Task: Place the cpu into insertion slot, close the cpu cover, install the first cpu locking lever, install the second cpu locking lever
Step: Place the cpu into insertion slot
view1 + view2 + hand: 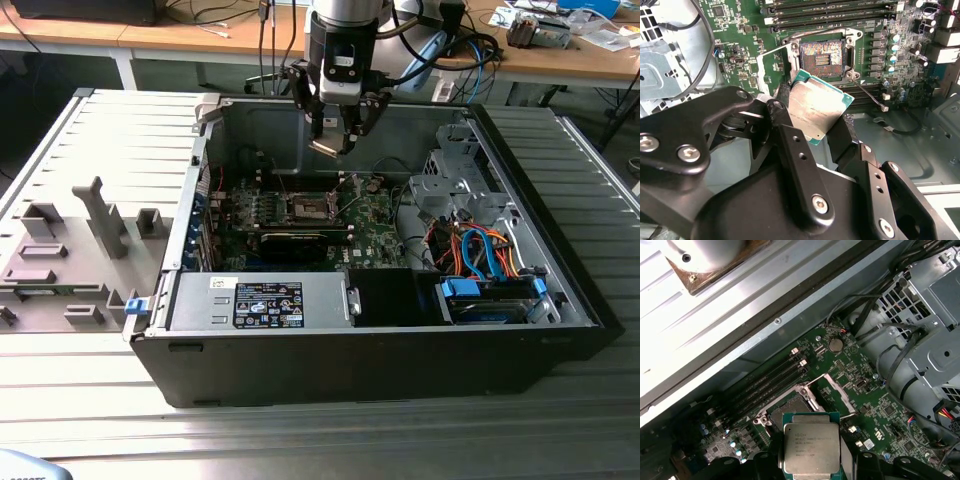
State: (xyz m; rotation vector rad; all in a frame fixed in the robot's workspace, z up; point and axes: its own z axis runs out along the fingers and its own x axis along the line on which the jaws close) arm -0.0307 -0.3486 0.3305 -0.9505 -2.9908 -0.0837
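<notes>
Second wrist view shows the jaws pinching the chip point(816, 107) by its edges, above and apart from the open socket point(822, 56), so placing is the step in hand, likely calling for squaring chip over socket.

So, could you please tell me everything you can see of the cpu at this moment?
The cpu is a small flat square chip with a silvery-grey metal top, faintly printed, and a green rim. The gripper is shut on it, black fingers pinching opposite sides. It hangs tilted inside the open computer case, above the motherboard, near the uncovered insertion slot but not in it.
</notes>
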